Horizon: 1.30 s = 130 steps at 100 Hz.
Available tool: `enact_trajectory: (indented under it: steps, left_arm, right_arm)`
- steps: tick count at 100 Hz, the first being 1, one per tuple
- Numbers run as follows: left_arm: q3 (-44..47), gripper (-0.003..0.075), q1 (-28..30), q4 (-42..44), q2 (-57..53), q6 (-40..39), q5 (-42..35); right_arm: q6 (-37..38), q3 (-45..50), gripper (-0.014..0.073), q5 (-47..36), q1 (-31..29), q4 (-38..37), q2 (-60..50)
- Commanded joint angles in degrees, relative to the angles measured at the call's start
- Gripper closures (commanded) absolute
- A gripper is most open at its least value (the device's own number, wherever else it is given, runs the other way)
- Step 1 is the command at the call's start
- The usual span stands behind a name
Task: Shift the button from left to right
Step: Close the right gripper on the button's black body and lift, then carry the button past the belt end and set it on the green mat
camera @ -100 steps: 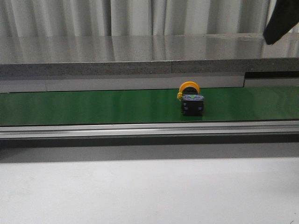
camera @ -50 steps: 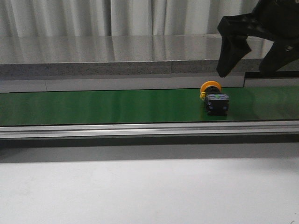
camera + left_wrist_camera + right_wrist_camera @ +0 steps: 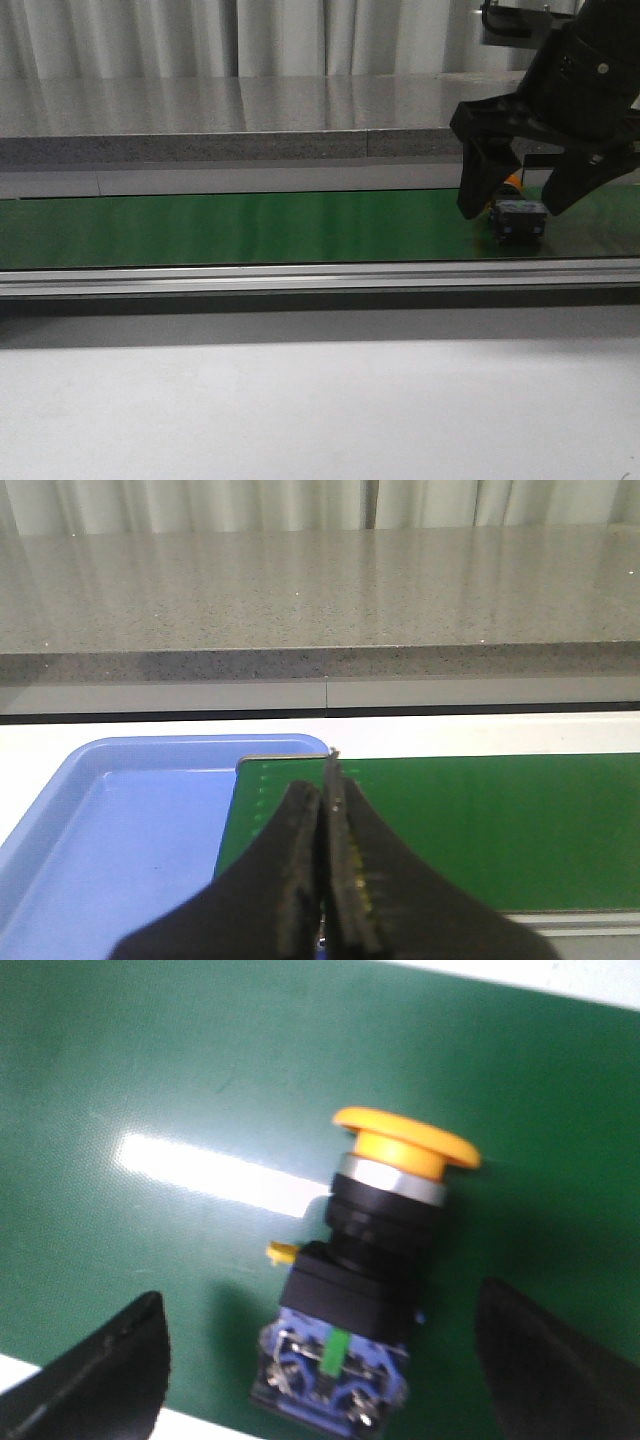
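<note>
The button (image 3: 517,217) lies on its side on the green conveyor belt (image 3: 250,228) at the right; its orange-yellow cap points away from me and its black and blue body faces me. The right wrist view shows the button (image 3: 375,1260) whole, cap, black collar and blue terminal end with a green mark. My right gripper (image 3: 515,195) is open and hangs over the button, one finger on each side, not touching it; its fingertips (image 3: 110,1360) frame the button. My left gripper (image 3: 325,810) is shut and empty above the belt's left end.
A blue tray (image 3: 120,820) sits beside the belt's left end. A metal rail (image 3: 300,278) runs along the belt's near edge. A grey stone ledge (image 3: 250,120) and curtains stand behind the belt. A white tabletop (image 3: 300,410) lies in front.
The button has travelled rightward along the belt. My right gripper has come down from the upper right, open, until its fingers straddle the button.
</note>
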Motion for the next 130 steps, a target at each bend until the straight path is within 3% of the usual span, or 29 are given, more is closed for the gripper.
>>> enact_trajectory:
  steps: [1,18,25,43,64,77,104,130]
  left_arm:
    - [-1.79,0.0741,-0.31,-0.56,0.18,-0.17,-4.48]
    - [-1.79,0.0741,-0.31,-0.56,0.18,-0.17,-4.48]
    - [-1.79,0.0741,-0.31,-0.56,0.18,-0.17,-4.48]
    - [-1.79,0.0741,-0.31,-0.56,0.18,-0.17,-4.48]
    - [-1.79,0.0741,-0.31,-0.56,0.18,-0.17,-4.48]
    - [-1.79,0.0741,-0.31,-0.56,0.18,-0.17,-4.48]
    - [-1.79,0.0741,-0.31,-0.56,0.18,-0.17,-4.48]
    - [-1.79,0.0741,-0.31,-0.56,0.18,-0.17,-4.48]
  right_arm:
    - [-0.49,-1.98,0.0072,-1.71,0.05,-0.49,-1.41]
    - [-0.49,-2.10,0.0362,0.06,-0.01,-0.49,-1.26]
    - [-0.49,-2.73,0.0417,1.32,-0.01,-0.49,-1.26]
    - [-0.49,-7.08,0.0421,6.69,-0.26,-3.25,-1.78]
    - [-0.57,-11.55,0.0421,9.22,-3.95,-11.34,-3.87]
    - [-1.04,-12.14,0.0421,6.89,-10.26,-14.23,-4.94]
    - [-9.51,-12.21,0.0421,2.76,-25.71,-14.39,-4.81]
    - [-14.36,-12.21,0.0421,-1.11,-34.50,-14.39,-2.40]
